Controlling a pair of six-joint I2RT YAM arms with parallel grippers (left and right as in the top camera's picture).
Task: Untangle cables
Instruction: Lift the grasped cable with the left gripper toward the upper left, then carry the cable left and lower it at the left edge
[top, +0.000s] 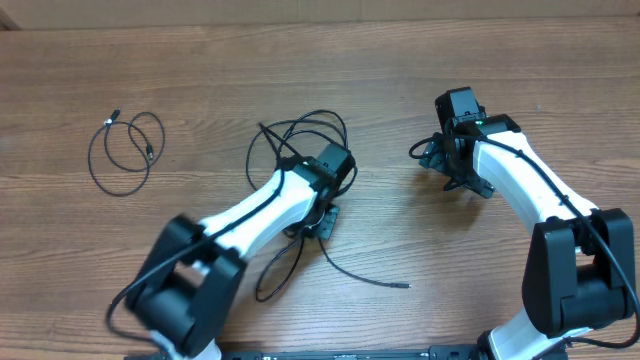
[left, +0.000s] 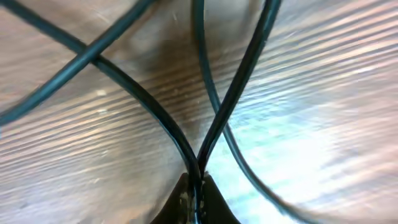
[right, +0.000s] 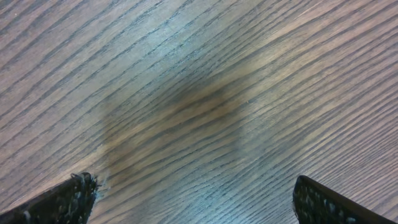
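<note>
Left gripper (left: 198, 199): clenched on two converging strands of the tangled cables (top: 300, 140), mid-table. Right gripper (right: 196, 202): spread wide, holding nothing. Hazard: if you pull both strands together, the knot likely tightens and the bundle drags.

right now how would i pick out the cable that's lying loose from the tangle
Look at the far left side of the wooden table. A thin black cable lies there in loose loops. It alone sits apart; the other cables bunch mid-table.
</note>
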